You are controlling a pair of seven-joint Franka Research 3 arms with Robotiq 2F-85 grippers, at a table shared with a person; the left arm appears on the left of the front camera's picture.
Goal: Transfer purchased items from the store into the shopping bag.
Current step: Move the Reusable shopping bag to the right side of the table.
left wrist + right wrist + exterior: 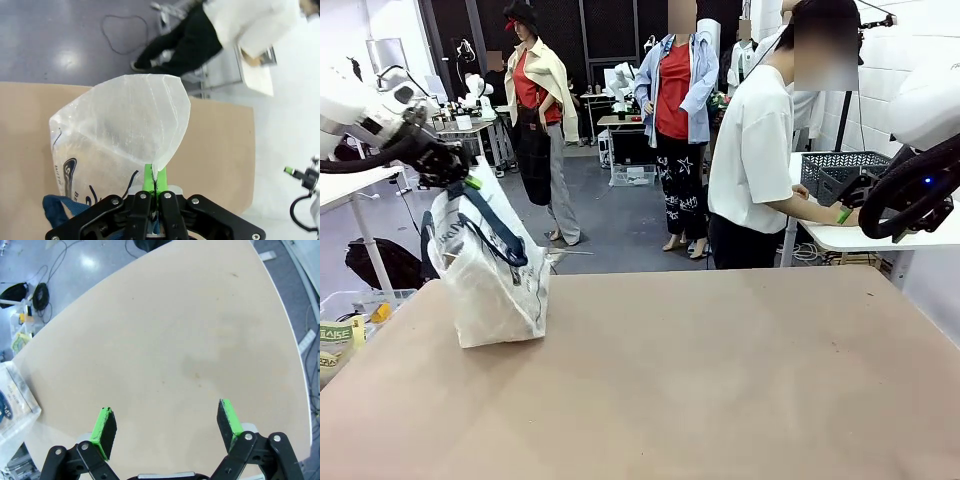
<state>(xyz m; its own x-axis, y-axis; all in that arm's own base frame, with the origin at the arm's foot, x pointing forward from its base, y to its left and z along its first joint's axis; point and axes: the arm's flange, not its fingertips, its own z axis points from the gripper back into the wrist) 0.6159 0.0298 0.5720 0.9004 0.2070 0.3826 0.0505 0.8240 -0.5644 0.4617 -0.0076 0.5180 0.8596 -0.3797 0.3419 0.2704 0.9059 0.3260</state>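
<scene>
Bag: the shopping bag [488, 268] is hanging from the left gripper over the table's [720, 380] left side, a bit toward the far edge. It's see-thru, crinkly, w/ dark blue straps [492, 222].
Bag shape: it's hanging tall. Its top is leaning left, up toward the arm that's holding it.
Left gripper: the left gripper [458, 170] is pinching tight on the bag's top edge, up at the far left. In the left wrist view the green pads [147, 176] are pressing together on the thin plastic, and the bag is being carried by its top edge.
Right gripper: the right gripper [167, 427] is spread wide and holding nothing. It's hanging over bare table on the right side.
Person: someone in a white shirt [752, 150] is standing at the far right, turning to a side table [880, 238] and reaching near a dark basket [842, 172]. Can't tell what's in the hands.
Step, I think: late. No items are lying on the table near the bag.
What matters next: the bag is well to the left of the right gripper, across the table. The right arm is the free one and it's nearer the person. The bag's long way is going up-down.
Watch out: the bag is floppy and could fold shut, maybe.
</scene>
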